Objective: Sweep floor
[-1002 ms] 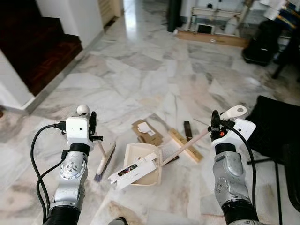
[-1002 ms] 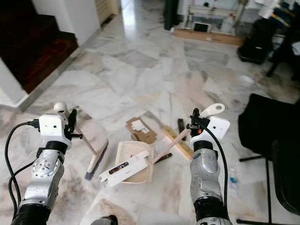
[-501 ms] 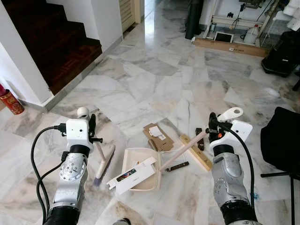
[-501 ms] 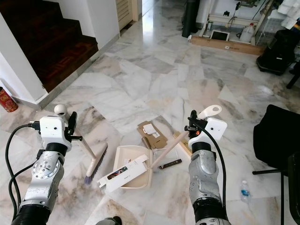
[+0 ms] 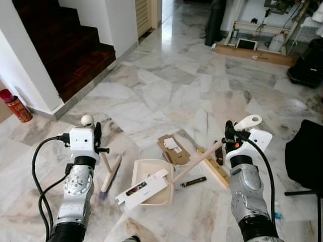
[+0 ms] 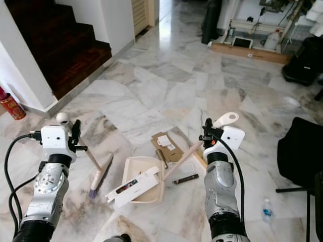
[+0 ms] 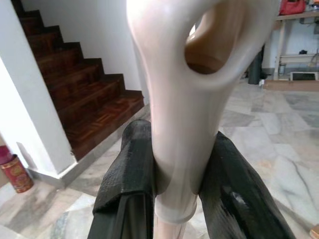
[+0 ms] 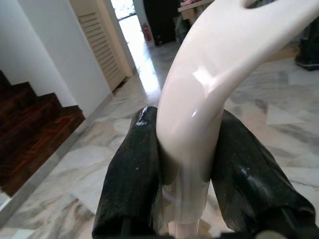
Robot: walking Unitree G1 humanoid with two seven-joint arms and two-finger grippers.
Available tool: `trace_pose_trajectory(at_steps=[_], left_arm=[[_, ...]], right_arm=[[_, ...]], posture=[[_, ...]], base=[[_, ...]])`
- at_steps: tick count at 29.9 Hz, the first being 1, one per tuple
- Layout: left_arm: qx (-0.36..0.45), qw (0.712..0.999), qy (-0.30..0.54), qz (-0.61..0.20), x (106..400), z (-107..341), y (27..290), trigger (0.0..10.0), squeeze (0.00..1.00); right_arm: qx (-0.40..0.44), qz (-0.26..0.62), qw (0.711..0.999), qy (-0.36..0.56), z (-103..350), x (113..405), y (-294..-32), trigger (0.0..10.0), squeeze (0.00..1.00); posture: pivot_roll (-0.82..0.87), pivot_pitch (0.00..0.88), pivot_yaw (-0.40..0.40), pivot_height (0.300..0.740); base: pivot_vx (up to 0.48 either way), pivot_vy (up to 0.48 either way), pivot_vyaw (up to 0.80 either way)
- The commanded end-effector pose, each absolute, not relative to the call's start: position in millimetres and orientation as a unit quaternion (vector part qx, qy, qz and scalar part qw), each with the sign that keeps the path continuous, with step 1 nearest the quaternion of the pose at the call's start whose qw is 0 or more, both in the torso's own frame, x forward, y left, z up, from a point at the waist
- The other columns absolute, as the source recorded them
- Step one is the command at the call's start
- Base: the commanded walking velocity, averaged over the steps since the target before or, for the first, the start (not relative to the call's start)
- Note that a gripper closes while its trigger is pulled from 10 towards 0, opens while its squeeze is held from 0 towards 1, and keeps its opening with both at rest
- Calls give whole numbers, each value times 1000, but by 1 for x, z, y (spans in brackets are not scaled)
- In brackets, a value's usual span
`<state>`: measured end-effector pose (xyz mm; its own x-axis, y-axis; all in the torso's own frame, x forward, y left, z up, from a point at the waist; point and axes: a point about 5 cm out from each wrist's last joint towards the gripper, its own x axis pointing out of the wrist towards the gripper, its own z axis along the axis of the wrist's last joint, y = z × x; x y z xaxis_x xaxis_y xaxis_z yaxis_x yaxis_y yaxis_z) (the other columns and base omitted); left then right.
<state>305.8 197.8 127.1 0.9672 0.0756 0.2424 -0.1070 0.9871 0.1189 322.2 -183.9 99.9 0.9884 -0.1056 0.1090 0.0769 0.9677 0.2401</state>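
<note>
Marble floor [image 5: 166,96] view shifted; dustpan [image 5: 151,174] unmoved.

Box [image 5: 142,188] across dustpan [image 5: 153,174], brush [image 5: 111,174] left

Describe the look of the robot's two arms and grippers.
Both arms are silver metal, jointed, each topped with a white boxy wrist housing. The left gripper and right gripper have long black fingers. Black cables loop from each wrist; a small red mark shows by the right one.

A red can [image 5: 16,105] stands beside the dark wooden stairs [image 5: 60,48].
</note>
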Motion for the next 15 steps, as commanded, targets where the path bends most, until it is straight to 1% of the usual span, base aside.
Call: trace_pose_trajectory(at_steps=[1,5,6,10,15], left_arm=[[67,986,-142,56,308,137,200,10000,0],[66,986,-141,58,307,137,200,10000,0],[66,986,-141,58,307,137,200,10000,0],[66,986,-140,59,307,137,200,10000,0],[63,987,-137,59,307,135,198,10000,0]], right_arm=[[121,-46,988,-79,109,326,-184,10000,0],[122,-46,988,-77,109,326,-184,10000,0],[123,-46,988,-77,109,326,-183,10000,0],[125,-44,988,-77,110,327,-182,10000,0],[123,-44,988,-77,110,328,-183,10000,0]], posture=[[33,123,-7,740],[33,123,-7,740],[33,136,-5,740],[33,146,-5,740],[31,150,-5,740]], base=[[0,0,706],[0,0,706],[0,0,706],[0,0,702],[0,0,0]])
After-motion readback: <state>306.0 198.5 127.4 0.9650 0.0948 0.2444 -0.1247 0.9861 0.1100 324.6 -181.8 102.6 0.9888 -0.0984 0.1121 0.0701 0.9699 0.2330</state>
